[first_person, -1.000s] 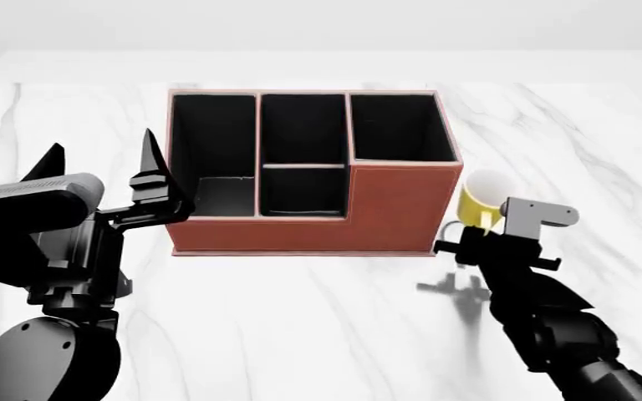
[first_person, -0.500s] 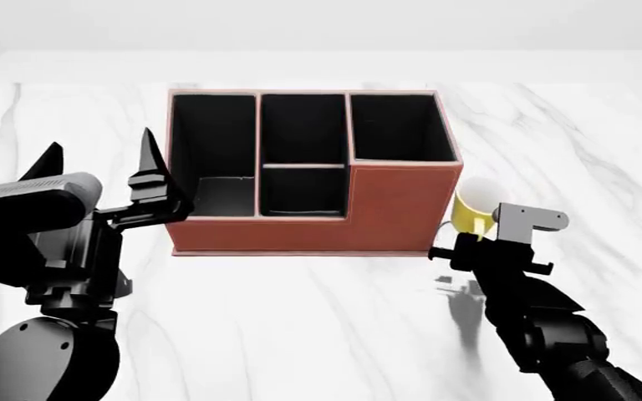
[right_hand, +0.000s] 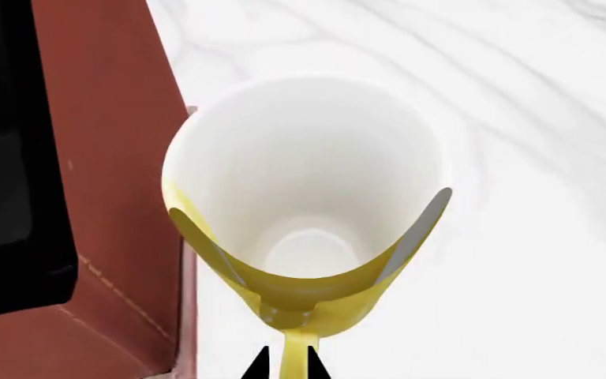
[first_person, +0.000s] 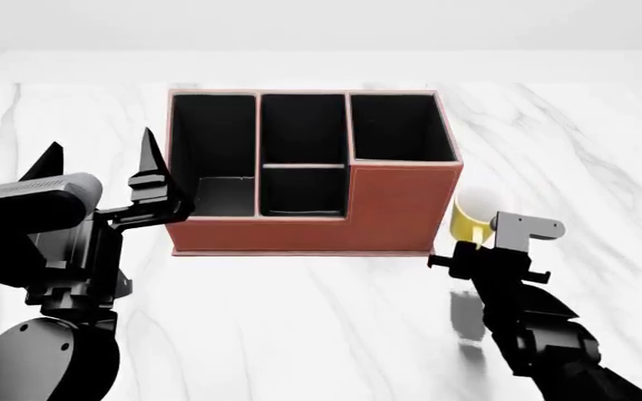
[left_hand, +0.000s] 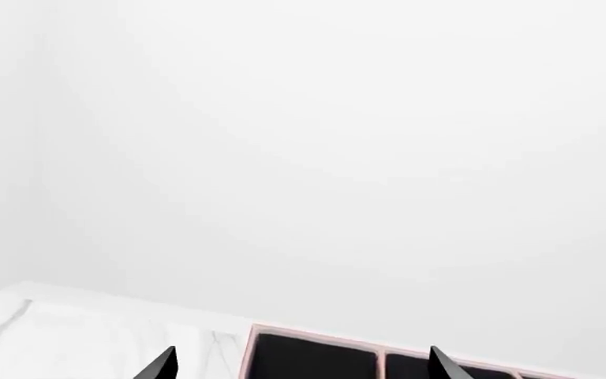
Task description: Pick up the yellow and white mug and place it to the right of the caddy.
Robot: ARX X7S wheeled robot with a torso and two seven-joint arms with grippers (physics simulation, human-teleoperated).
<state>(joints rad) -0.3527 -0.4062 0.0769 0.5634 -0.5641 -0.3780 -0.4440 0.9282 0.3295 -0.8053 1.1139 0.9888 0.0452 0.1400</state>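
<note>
I've got the R gripper [right_hand: 285, 362] pinched on the mug [right_hand: 308, 201] handle, just beside the caddy [first_person: 333, 209] w/ L gripper [first_person: 98, 163] spread.

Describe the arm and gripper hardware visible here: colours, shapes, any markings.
Both arms are matte black with chunky rounded joint housings. The left gripper has two long, pointed, blade-like black fingers on a boxy body, beside a dark grey cylindrical module. The right gripper carries a light grey L-shaped block on top and short black side tabs. No cables, labels or markings are visible.
</note>
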